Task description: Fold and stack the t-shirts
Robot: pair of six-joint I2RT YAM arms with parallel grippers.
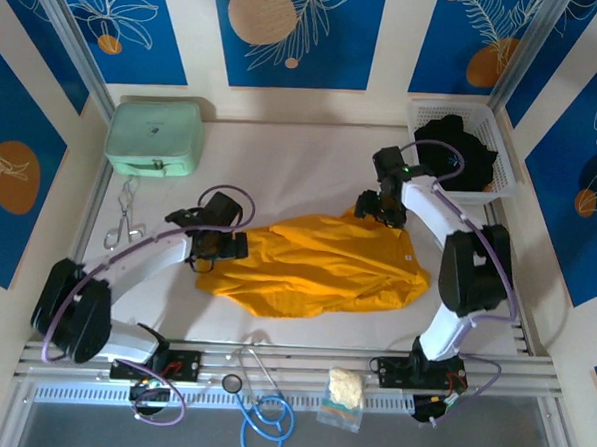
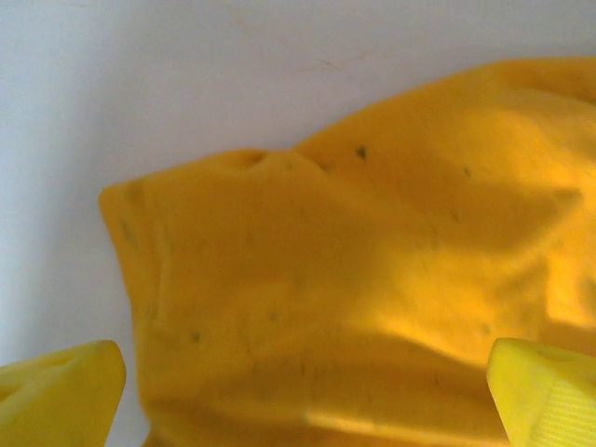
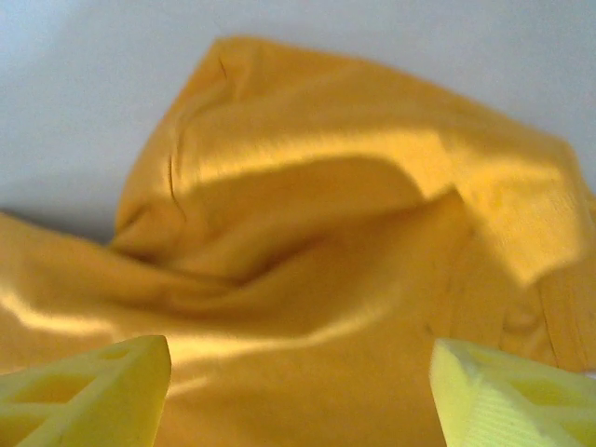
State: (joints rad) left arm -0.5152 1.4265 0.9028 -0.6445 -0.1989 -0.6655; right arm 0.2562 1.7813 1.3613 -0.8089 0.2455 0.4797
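Blue wall panels [image 1: 298, 33] with white leaf outlines and pale orange discs stand on three sides, with cream strips between them. Grey metal posts [image 1: 73, 41] run down the corners. The white table [image 1: 312, 154] is evenly lit and is edged nearest me by aluminium rails [image 1: 312, 356].

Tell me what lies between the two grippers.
The plain orange-yellow cloth t-shirt lies spread between the left gripper and the right gripper, as the top external view shows.
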